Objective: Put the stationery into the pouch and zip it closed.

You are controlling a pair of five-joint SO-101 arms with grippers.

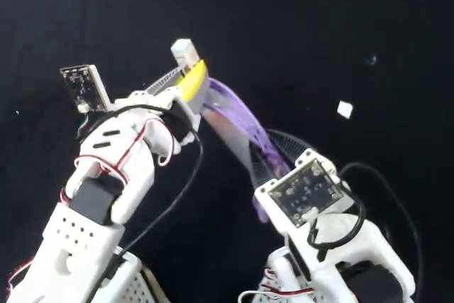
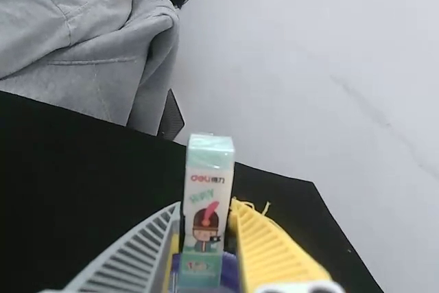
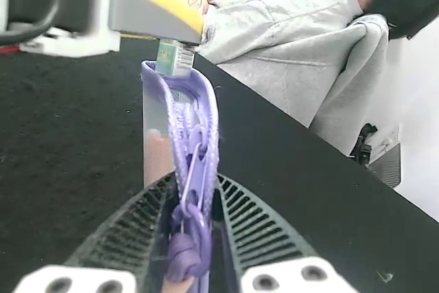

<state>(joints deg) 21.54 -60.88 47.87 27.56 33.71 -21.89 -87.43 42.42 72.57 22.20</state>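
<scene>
My left gripper (image 1: 186,79) is shut on a small white and green stationery box (image 1: 183,50), held upright between its grey and yellow fingers (image 2: 264,252). The box (image 2: 207,204) sticks up past the fingertips. Its lower end (image 3: 174,58) meets the far end of the purple zip pouch (image 1: 237,124). The pouch hangs above the table between the two arms. My right gripper (image 3: 192,231) is shut on the pouch's near end (image 3: 195,128), close to the zip pull. In the high view the right gripper (image 1: 273,157) sits at the centre right, the left one up and to its left.
A small white piece (image 1: 345,109) lies on the black table (image 1: 319,40) to the right. A tiny speck (image 1: 371,59) lies farther back. A person in a grey top (image 2: 75,39) sits behind the table's far edge.
</scene>
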